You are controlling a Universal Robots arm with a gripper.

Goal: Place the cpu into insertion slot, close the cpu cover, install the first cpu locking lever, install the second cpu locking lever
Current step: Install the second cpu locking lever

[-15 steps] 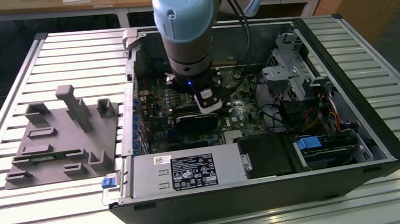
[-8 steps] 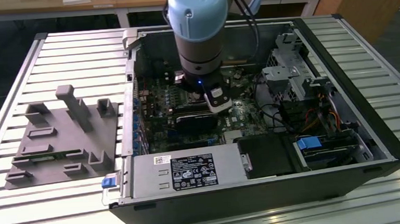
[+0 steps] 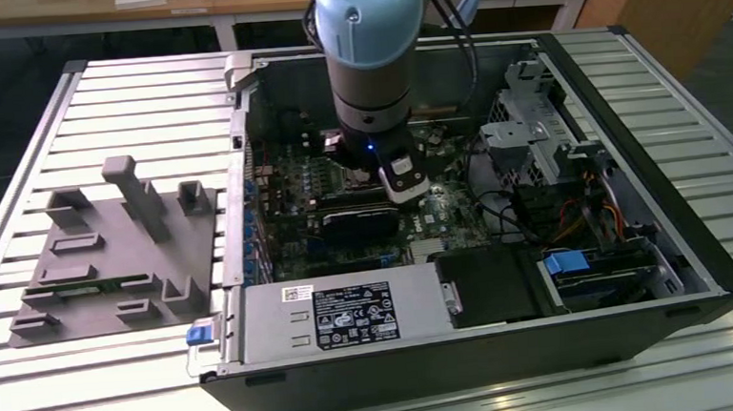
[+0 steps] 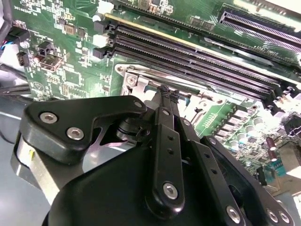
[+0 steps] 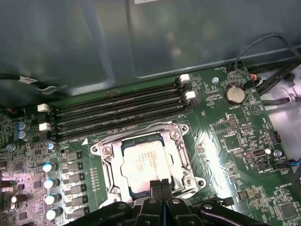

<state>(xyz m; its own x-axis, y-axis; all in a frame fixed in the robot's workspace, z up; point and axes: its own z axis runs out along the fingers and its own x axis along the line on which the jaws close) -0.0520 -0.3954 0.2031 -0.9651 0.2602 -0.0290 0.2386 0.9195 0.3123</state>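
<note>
The cpu lies flat in the insertion slot, its silver-grey top showing through the window of the cpu cover. The cover lies down flat over it, and the slot's pin field is hidden beneath. My gripper stands at the socket's near edge with its two black fingertips pressed together, shut. In the second wrist view the gripper tips sit right at the silver socket frame. Nothing is pinched between them. In the exterior view the gripper reaches down into the open computer case.
Long black memory slots run just beyond the socket. A coin battery and a row of capacitors flank it. The power supply, drive cage and cables crowd the case. A grey fixture block sits outside, on the exterior view's left.
</note>
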